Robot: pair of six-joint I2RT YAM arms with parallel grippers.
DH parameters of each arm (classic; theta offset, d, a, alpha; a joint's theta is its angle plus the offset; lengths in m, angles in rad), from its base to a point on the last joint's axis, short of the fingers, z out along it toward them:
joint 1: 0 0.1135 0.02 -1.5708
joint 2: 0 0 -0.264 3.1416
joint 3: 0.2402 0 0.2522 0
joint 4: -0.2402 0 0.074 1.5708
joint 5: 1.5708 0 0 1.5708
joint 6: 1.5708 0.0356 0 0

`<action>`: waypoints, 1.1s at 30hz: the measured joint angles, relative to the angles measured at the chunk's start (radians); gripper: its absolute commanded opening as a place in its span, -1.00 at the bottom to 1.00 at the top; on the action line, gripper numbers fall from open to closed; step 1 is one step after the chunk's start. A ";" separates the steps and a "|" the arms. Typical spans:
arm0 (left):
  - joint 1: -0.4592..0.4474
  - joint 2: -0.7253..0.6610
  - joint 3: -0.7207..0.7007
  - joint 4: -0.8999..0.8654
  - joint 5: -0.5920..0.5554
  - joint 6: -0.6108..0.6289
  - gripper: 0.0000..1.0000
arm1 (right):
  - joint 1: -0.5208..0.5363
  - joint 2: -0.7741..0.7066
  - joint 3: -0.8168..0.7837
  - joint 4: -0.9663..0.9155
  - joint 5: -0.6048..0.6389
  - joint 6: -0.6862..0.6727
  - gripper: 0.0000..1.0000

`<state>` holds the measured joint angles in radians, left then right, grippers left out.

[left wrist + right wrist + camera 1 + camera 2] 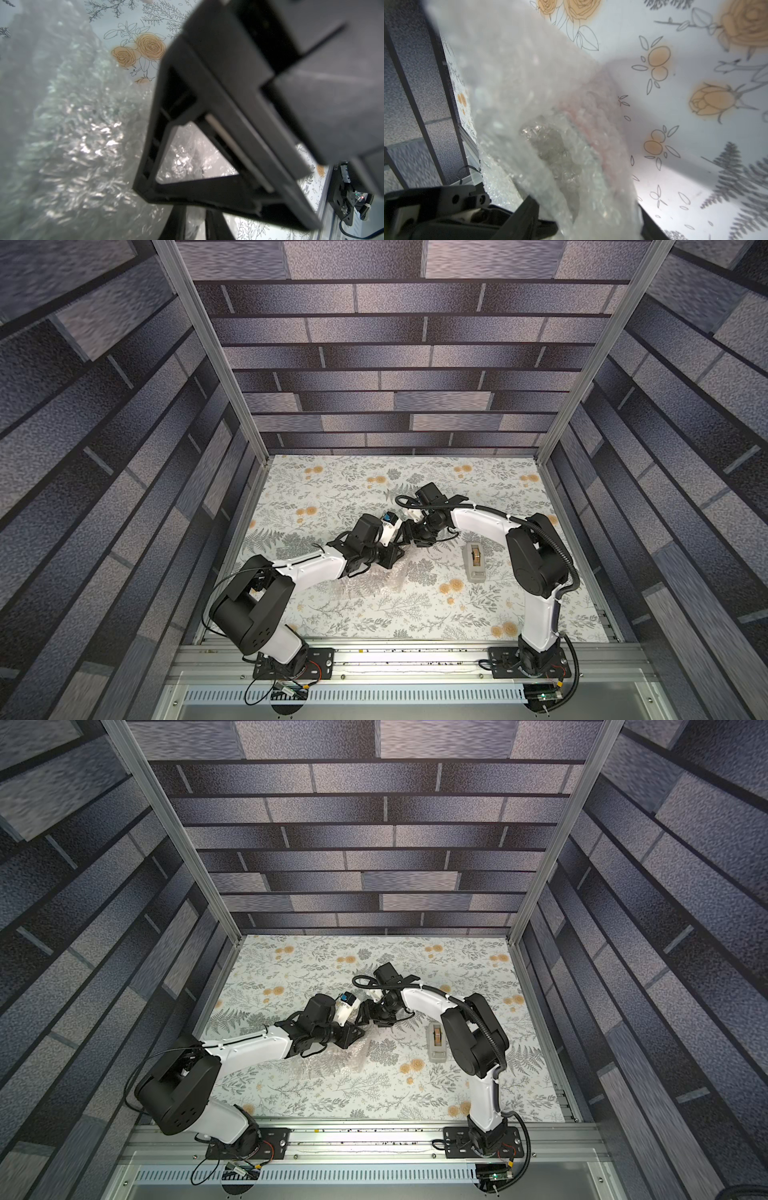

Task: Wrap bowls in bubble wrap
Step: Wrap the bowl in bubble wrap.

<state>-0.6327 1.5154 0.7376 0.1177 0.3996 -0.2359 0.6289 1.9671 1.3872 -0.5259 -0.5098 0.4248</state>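
Note:
The bubble wrap (365,583) lies crumpled in the middle of the floral table, under and in front of both grippers. My left gripper (195,224) is open only a little; in a top view it (390,556) hangs low over the sheet. My right gripper (587,224) stands wide, with a thick bunch of the wrap (539,104) filling the gap between its fingers. In a top view it (409,531) is close behind the left one. The bowl shows in no view.
A grey tape dispenser (473,562) with a tan roll lies right of the wrap, beside the right arm's elbow. The right gripper's black body (228,104) hangs close in front of the left wrist camera. Brick-patterned walls enclose the table (374,622).

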 measured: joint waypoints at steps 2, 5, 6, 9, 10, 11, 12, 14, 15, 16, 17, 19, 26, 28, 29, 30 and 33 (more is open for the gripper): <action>-0.001 -0.007 0.000 -0.004 0.005 0.000 -0.61 | 0.002 0.002 0.002 -0.002 0.015 0.000 -0.06; -0.002 -0.019 0.000 -0.011 0.011 0.000 -0.61 | 0.002 0.008 0.006 -0.013 0.035 -0.002 -0.18; -0.002 -0.023 0.000 -0.013 0.012 0.000 -0.61 | 0.002 0.012 0.009 -0.017 0.039 -0.004 -0.23; -0.002 -0.035 0.000 -0.023 0.015 0.000 -0.60 | 0.002 0.019 0.014 -0.025 0.050 -0.010 -0.34; -0.002 -0.039 0.000 -0.027 0.016 0.000 -0.60 | 0.002 0.021 0.016 -0.027 0.053 -0.012 -0.39; -0.002 -0.043 0.000 -0.031 0.015 0.000 -0.60 | 0.002 0.024 0.017 -0.029 0.057 -0.013 -0.44; -0.002 -0.048 0.000 -0.037 0.015 0.000 -0.60 | 0.002 0.027 0.019 -0.031 0.060 -0.014 -0.47; -0.002 -0.059 0.000 -0.044 0.015 0.000 -0.59 | 0.002 0.031 0.021 -0.033 0.066 -0.015 -0.49; -0.001 -0.067 0.000 -0.049 0.015 0.000 -0.58 | 0.002 0.032 0.024 -0.036 0.069 -0.016 -0.52; 0.002 -0.076 0.000 -0.056 0.016 0.000 -0.57 | 0.002 0.033 0.027 -0.040 0.071 -0.018 -0.55; 0.009 -0.087 0.000 -0.062 0.016 0.000 -0.56 | 0.003 0.034 0.031 -0.044 0.074 -0.018 -0.56; 0.023 -0.119 -0.003 -0.072 0.018 -0.005 -0.39 | 0.005 0.034 0.034 -0.048 0.083 -0.022 -0.58; 0.142 -0.294 -0.011 -0.208 -0.098 -0.064 0.24 | 0.007 0.036 0.038 -0.060 0.101 -0.023 -0.63; 0.144 -0.315 0.013 -0.300 -0.193 -0.085 0.27 | 0.008 0.036 0.039 -0.061 0.103 -0.023 -0.63; 0.145 -0.315 0.026 -0.345 -0.234 -0.098 0.30 | 0.009 0.037 0.041 -0.063 0.106 -0.023 -0.63; 0.146 -0.315 0.037 -0.393 -0.277 -0.117 0.34 | 0.011 0.037 0.043 -0.064 0.108 -0.023 -0.63; 0.150 -0.314 0.042 -0.510 -0.361 -0.189 0.43 | 0.014 0.052 0.054 -0.068 0.109 -0.022 -0.66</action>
<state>-0.4828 1.2011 0.7795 -0.3927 0.0383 -0.4252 0.6434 2.0190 1.4414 -0.5938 -0.4004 0.4026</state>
